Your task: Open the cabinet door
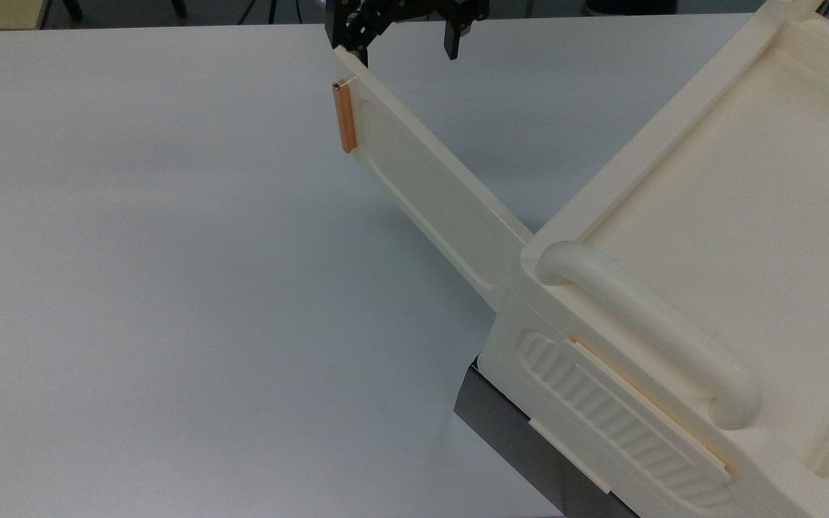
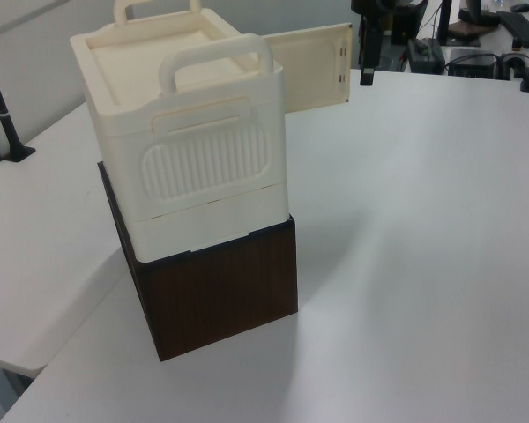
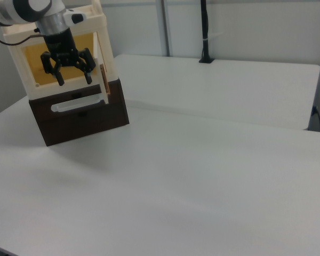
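Cream plastic makes up the whole cabinet [image 1: 709,237], which stands on a dark wood-grain box [image 2: 216,291] so that its door hangs clear above the white surface [image 1: 170,288] and has room to swing. In the top view the cabinet door [image 1: 436,194] stands out from the cabinet's corner, hinged just beside the thick bar handle [image 1: 645,331], and runs toward the top view's upper left, with its copper-orange strip [image 1: 345,115] at the free end. The jaws [image 1: 404,39] sit at the top edge, spread wide and holding nothing: one finger is right at the door's far tip, apparently touching or just behind its outer edge, while the other hangs well apart toward the top view's right. That placement suits pushing on the free end, where the leverage about the hinge is greatest, rather than pinching it.

In the left view the door [image 2: 313,66] shows as a flat panel sticking out from behind the cabinet toward the left view's right, raised off the surface. A black finger of the jaws [image 2: 367,53] hangs just beside the panel's free edge; whether it touches cannot be told here.

In the right view the jaws [image 3: 66,66] hang open in front of the cabinet's open face, where the orange-lit interior [image 3: 53,64] shows. The door [image 3: 103,80] appears edge-on at the right view's right side of that opening, just beside the nearer finger. Judging from this, the door is already well open.
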